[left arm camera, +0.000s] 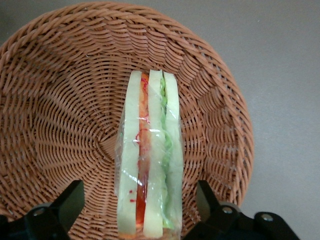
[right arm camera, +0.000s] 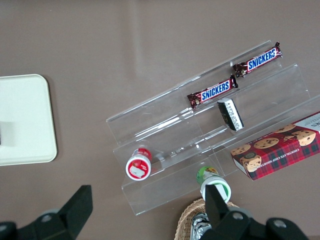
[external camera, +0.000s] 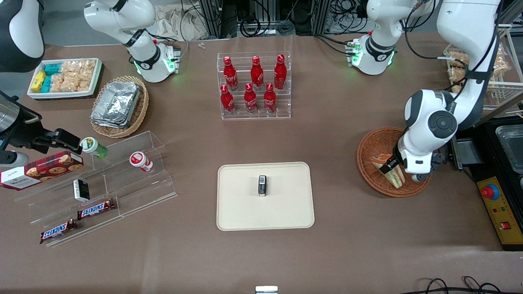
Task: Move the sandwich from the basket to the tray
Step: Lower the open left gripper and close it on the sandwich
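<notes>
Here the gripper [left arm camera: 140, 210] hangs low over the basket [left arm camera: 55, 100], its fingers [left arm camera: 67, 202] spread wide, straddling the sandwich [left arm camera: 147, 160] without touching it.

Brown matte worktop [external camera: 347, 253] fills room view, evenly lit, soft shadows only. Farther from front camera than worktop: aluminium frame posts [external camera: 261, 16], tangled black cables [external camera: 347, 12], crumpled pale cloth [external camera: 175, 20]. Working arm's end: black control box [external camera: 496, 204], red emergency button [external camera: 489, 191]. Cable loops [external camera: 461, 286] at near edge.
</notes>
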`<state>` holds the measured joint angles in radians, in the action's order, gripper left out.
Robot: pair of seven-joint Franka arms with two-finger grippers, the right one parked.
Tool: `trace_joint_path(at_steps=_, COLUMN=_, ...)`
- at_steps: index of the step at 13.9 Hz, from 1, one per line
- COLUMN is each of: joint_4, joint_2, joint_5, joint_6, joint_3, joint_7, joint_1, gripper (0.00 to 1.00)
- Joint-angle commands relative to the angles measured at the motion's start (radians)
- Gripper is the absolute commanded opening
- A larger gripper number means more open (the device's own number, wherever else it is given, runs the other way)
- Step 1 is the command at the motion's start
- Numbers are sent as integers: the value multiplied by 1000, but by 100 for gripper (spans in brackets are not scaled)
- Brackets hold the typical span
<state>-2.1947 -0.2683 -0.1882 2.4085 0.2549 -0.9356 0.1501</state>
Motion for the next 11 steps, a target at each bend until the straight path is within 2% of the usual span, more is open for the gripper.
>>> trace_joint_path(at_steps=1, joint_4=-8, joint_2=-37, joint_5=-74, joint_6=49, joint_3=0, joint_7=-54, joint_1=-3, gripper=100)
trace_joint_path(at_steps=3, joint_4=-10, joint_2=-43, joint_5=-80, joint_6=73, joint_3=0, joint_7=-54, joint_1=-1, gripper=99)
trace_joint_path(at_steps=4, joint_4=-10, joint_2=-43, joint_5=-80, joint_6=73, joint_3=0, joint_7=-55, joint_1=2, gripper=84)
trace_joint_path(at_steps=6, joint_4=-7, joint_2=-43, joint_5=-80, joint_6=75, joint_3=0, joint_7=-55, joint_1=3, gripper=9)
trace_joint_path(at_steps=7, joint_4=-5, joint_2=-35, joint_5=-79, joint_6=73, joint_3=0, joint_7=-58, joint_1=3, gripper=0)
trace_joint_path(at_steps=11, joint_4=7, joint_2=-3, joint_5=-77, joint_6=57, joint_3=3, joint_7=-114, joint_1=-1, gripper=0)
